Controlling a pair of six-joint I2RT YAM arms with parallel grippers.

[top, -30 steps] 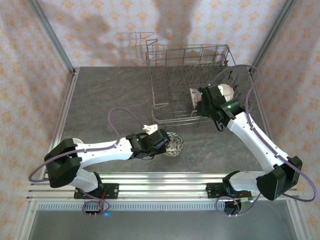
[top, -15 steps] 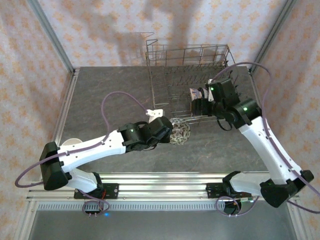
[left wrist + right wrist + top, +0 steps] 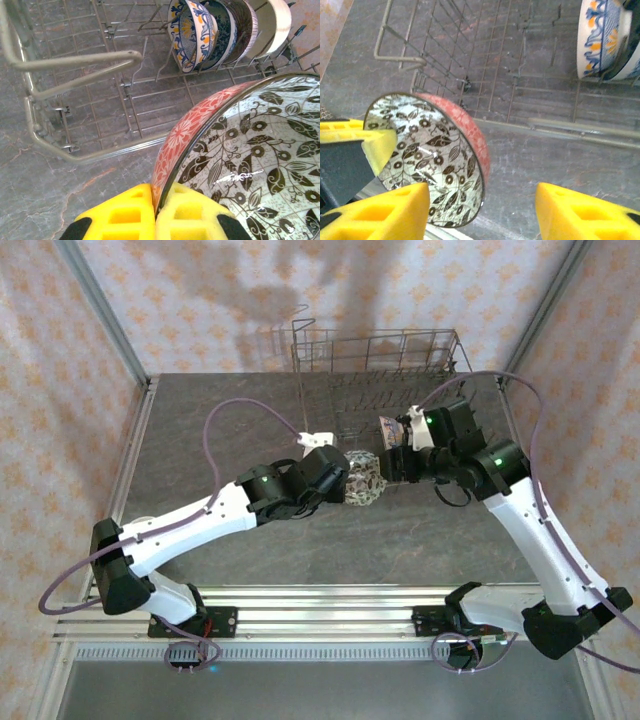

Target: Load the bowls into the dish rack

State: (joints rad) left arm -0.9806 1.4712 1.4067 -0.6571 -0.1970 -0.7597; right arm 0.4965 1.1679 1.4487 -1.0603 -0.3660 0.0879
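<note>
My left gripper (image 3: 338, 478) (image 3: 155, 202) is shut on the rim of a bowl (image 3: 363, 480) (image 3: 250, 165) with a red floral outside and black leaves on white inside. It holds the bowl tilted in the air just in front of the dish rack (image 3: 400, 340) (image 3: 75, 60) (image 3: 400, 55). My right gripper (image 3: 397, 464) (image 3: 482, 210) is open, with the same bowl (image 3: 430, 155) close to its left finger and not touching it. Several bowls (image 3: 192, 32) (image 3: 600, 37) stand on edge between the rack's tines, a blue, white and orange one (image 3: 388, 430) nearest.
The grey wire rack's looped handle (image 3: 75, 62) and low front rail (image 3: 110, 150) lie between the held bowl and the rack floor. The left part of the rack floor (image 3: 470, 45) is bare. Grey stone tabletop (image 3: 210, 420) spreads to the left.
My left arm has lifted the leaf-patterned bowl from the table up to the rack's front edge. My right gripper has come away from the racked bowls toward the held bowl.
</note>
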